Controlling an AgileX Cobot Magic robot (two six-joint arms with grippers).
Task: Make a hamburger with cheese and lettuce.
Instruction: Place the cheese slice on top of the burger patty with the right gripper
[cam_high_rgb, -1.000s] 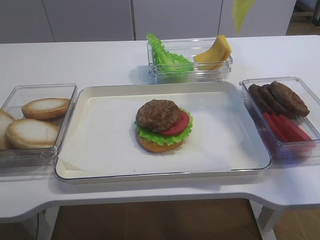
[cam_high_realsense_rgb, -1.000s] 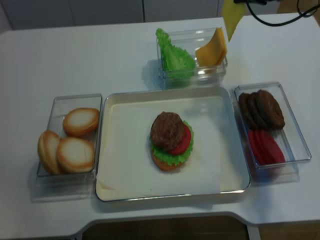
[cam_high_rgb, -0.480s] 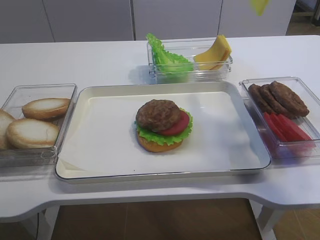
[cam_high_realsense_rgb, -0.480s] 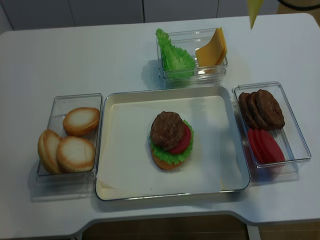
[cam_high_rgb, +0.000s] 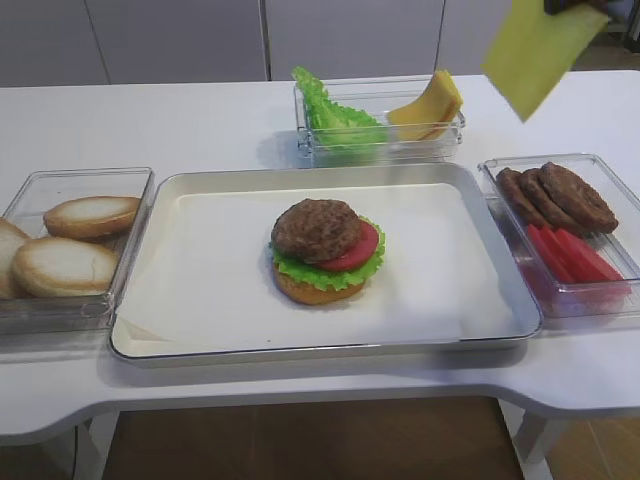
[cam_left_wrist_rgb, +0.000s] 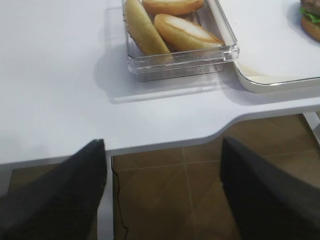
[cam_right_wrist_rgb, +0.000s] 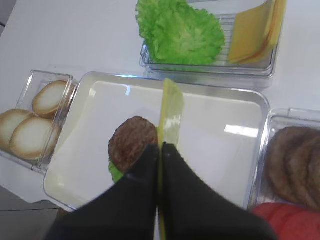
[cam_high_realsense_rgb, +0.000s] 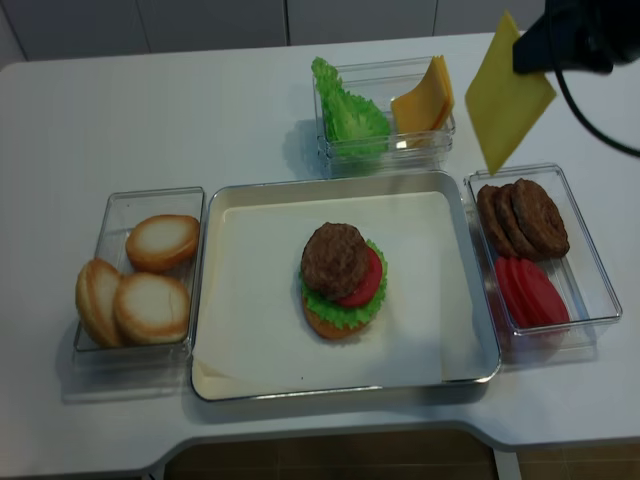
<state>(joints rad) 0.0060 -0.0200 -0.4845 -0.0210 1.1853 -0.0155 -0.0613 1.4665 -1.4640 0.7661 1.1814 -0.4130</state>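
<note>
The hamburger (cam_high_rgb: 322, 250) sits mid-tray on white paper: bun base, lettuce (cam_high_rgb: 300, 270), tomato slice, patty on top. It also shows in the realsense view (cam_high_realsense_rgb: 340, 280) and the right wrist view (cam_right_wrist_rgb: 131, 145). My right gripper (cam_right_wrist_rgb: 160, 148) is shut on the cheese (cam_right_wrist_rgb: 171, 112), a thin yellow square slice. The cheese hangs high above the table's right rear (cam_high_rgb: 540, 50), (cam_high_realsense_rgb: 505, 95), over the gap between the back box and the patty box. My left gripper (cam_left_wrist_rgb: 162, 142) is open and empty, off the table's front-left edge.
A metal tray (cam_high_rgb: 170, 340) holds the burger. A clear box of bun halves (cam_high_rgb: 70, 250) stands left. A back box holds loose lettuce (cam_high_rgb: 335, 115) and stacked cheese slices (cam_high_rgb: 430, 105). A right box holds patties (cam_high_rgb: 555, 195) and tomato slices (cam_high_rgb: 575, 255).
The held cheese slice has moved right and risen into fuller view, now showing its broad face. The right gripper's dark body has appeared at the top right. The burger has not moved.
</note>
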